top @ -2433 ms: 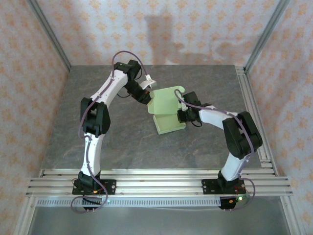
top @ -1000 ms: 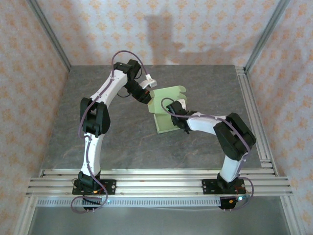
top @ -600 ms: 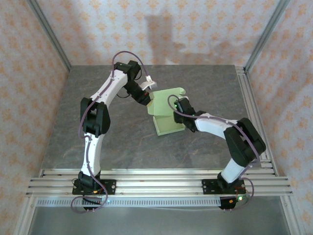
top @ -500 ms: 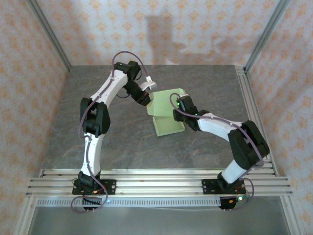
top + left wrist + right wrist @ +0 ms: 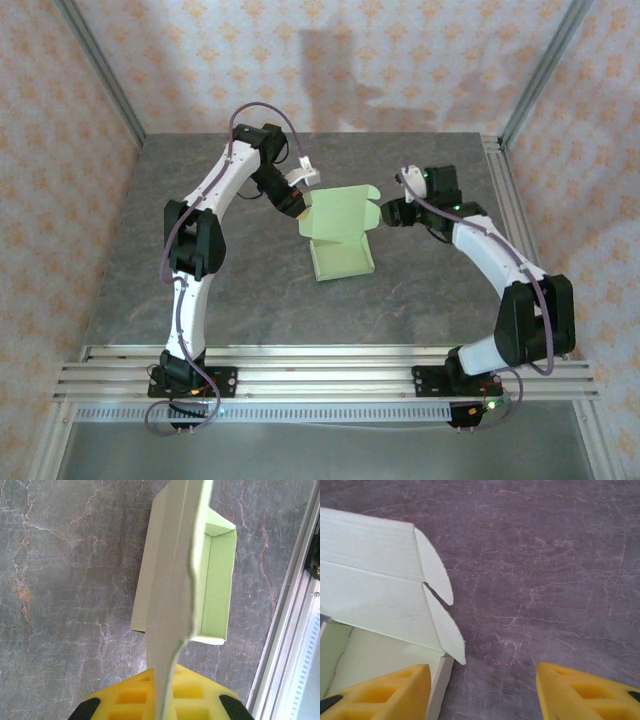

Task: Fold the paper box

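The pale yellow-green thin-card paper box [image 5: 343, 258] sat near the middle of the grey veined bench [image 5: 200, 280], its tray open upward and its lid flap raised. The left jaws were closed on the lid's left edge, pinching the card between yellow pads [image 5: 135, 702]. The right jaws stood wide apart, holding nothing, just right of the box's rounded tabs [image 5: 437, 577].

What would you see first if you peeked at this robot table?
First you'd spot the pale yellow-green card box sitting open in the middle of the grey marbled table, with its lid flap raised. The left pincer is pinching the edge of that flap. The right pincer hovers open just to the right of the box, holding nothing.
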